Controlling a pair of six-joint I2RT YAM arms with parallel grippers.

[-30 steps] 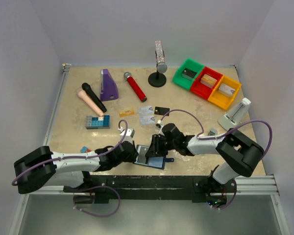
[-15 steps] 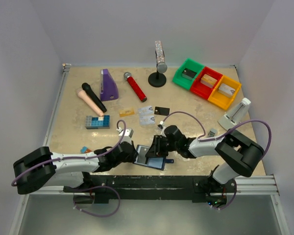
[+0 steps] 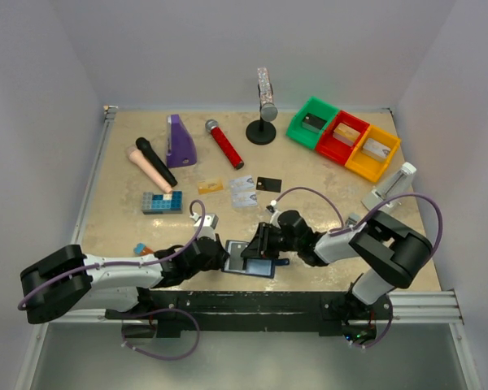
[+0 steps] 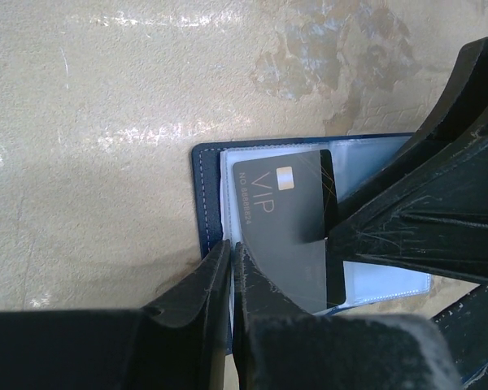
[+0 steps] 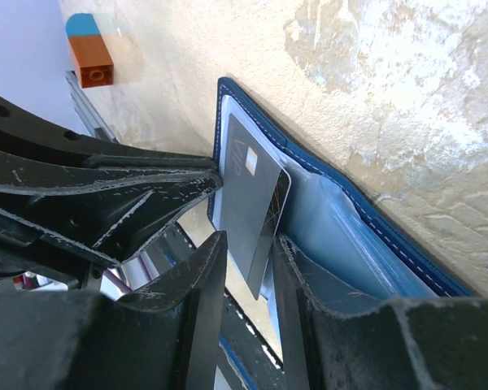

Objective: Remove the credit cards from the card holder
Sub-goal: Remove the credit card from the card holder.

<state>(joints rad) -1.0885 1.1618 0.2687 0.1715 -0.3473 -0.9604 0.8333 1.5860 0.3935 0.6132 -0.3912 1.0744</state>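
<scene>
The card holder (image 3: 258,269) lies open near the table's front edge, navy outside (image 4: 202,191) and pale blue-grey inside (image 5: 342,231). My left gripper (image 4: 230,245) is shut on its left edge, pinning it to the table. A black credit card (image 4: 281,231) marked VIP sticks partly out of a pocket. In the right wrist view this black card (image 5: 256,211) stands tilted between the fingers of my right gripper (image 5: 250,240), with a gap on each side. Other credit cards lie further back: one orange-gold (image 3: 211,186), two silvery-white (image 3: 242,184) and one black (image 3: 268,184).
A studded blue brick block (image 3: 162,202) and a small orange-and-blue brick (image 3: 141,249) lie to the left. Microphones (image 3: 224,143), a purple object (image 3: 180,141), a black stand (image 3: 262,130) and green, red and yellow bins (image 3: 344,138) line the back. A white device (image 3: 393,188) stands at right.
My right gripper has crept a little toward the front edge and its jaws have narrowed slightly around the black card. The left gripper stays clamped on the holder.
</scene>
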